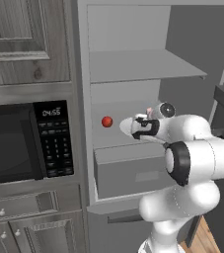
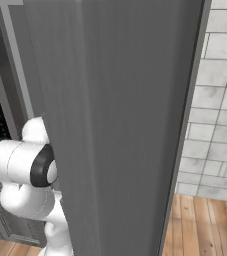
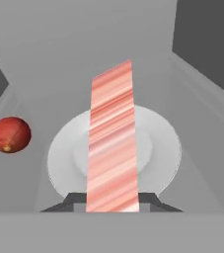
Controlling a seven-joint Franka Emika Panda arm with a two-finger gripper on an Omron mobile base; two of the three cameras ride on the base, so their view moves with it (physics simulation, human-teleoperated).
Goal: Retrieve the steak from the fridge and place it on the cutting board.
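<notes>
The fridge [image 1: 133,66] stands open, and my hand reaches in over its middle shelf. In the hand view the steak [image 3: 111,138], a pinkish-red streaked slab, stands on edge between the fingertips of my gripper [image 3: 112,200], which is shut on it. It hangs just above a round white plate [image 3: 158,148] on the shelf. From the left base view the gripper [image 1: 148,114] shows with a small pink bit of steak [image 1: 149,111] at its tip. The cutting board is out of view.
A small red tomato [image 3: 10,134] [image 1: 107,121] lies on the same shelf, left of the plate. A grey box drawer [image 1: 128,173] sits below. The black microwave [image 1: 15,143] is to the left. The open fridge door [image 2: 115,125] stands close on the right.
</notes>
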